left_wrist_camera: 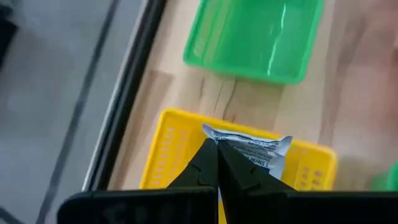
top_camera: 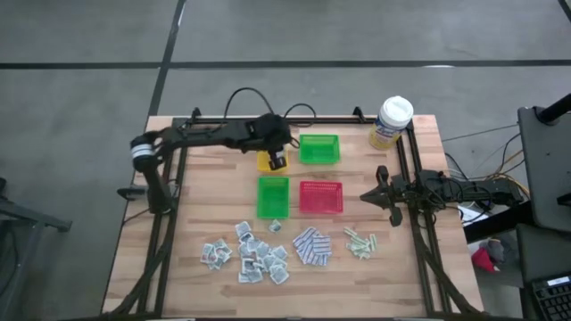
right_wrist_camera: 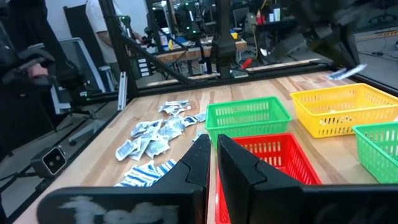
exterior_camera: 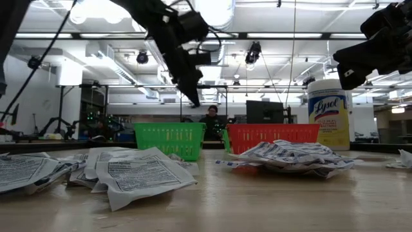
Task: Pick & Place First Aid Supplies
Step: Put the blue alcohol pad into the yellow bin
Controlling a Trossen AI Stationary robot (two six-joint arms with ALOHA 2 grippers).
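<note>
A: Where is the sachet (left_wrist_camera: 252, 148) sitting?
B: The left gripper (left_wrist_camera: 217, 163) is clenching it directly above the yellow tray (left_wrist_camera: 168, 149).
A: And the right gripper (right_wrist_camera: 211, 155)?
B: Closed, holding nothing, waiting near the red tray (right_wrist_camera: 273, 155), farther off.

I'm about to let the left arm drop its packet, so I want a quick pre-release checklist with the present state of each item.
1. Packet held: ok. The left gripper is shut on a white-grey sachet.
2. Gripper over the target: ok. It hangs above the yellow tray, as the high view and the left wrist view both show.
3. Clear of the tray: ok. In the right wrist view the sachet hangs above the tray's rim.
4. Tray has room: cannot tell; the gripper hides most of the tray's inside.
5. Right gripper out of the way: ok. It waits at the table's right edge, beside the red tray.
</note>
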